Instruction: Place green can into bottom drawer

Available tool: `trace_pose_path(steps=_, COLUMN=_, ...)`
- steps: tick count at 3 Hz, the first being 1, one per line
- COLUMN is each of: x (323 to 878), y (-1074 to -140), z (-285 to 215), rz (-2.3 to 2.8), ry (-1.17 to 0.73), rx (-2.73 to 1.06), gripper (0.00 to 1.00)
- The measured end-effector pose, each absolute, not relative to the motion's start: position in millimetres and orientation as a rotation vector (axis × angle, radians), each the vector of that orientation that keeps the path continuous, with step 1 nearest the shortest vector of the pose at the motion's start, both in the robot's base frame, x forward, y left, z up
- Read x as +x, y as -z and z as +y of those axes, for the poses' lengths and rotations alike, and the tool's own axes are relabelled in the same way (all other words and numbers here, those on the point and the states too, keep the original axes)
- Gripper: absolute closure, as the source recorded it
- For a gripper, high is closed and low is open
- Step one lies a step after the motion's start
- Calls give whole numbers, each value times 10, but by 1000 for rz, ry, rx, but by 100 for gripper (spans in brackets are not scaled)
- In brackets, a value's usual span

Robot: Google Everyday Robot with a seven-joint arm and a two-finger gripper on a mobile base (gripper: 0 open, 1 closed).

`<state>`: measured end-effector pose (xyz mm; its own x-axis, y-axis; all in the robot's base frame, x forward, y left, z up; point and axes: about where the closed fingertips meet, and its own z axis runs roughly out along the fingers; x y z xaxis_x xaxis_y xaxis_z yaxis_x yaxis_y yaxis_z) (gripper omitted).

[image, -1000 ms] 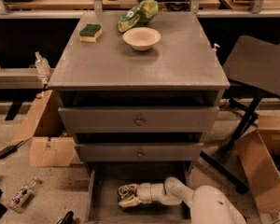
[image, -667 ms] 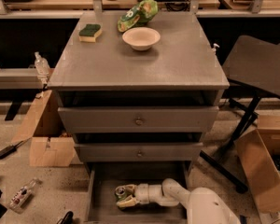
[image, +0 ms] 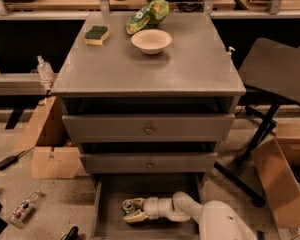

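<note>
The claw [image: 132, 210] is down inside the pulled-out bottom drawer [image: 157, 188], left of its middle, its two pale fingers [image: 135, 217] opening around the green can [image: 127, 205], whose silver top faces up and to the left. Whether the can's base touches the drawer floor I cannot tell; it looks very close. Compared with a second ago, claw and can have shifted slightly leftward within the drawer. On the table [image: 190, 71] the sponge [image: 97, 34], snack bag [image: 149, 15] and bowl [image: 151, 40] lie as before.
</note>
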<state>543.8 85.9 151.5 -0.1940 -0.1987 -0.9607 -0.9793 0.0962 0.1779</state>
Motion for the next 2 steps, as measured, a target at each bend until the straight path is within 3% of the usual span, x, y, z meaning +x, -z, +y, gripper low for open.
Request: trace_pose_path(steps=2, x=5415, y=-1511, z=902, rz=1538, ry=-1190, rx=-1208, gripper=7)
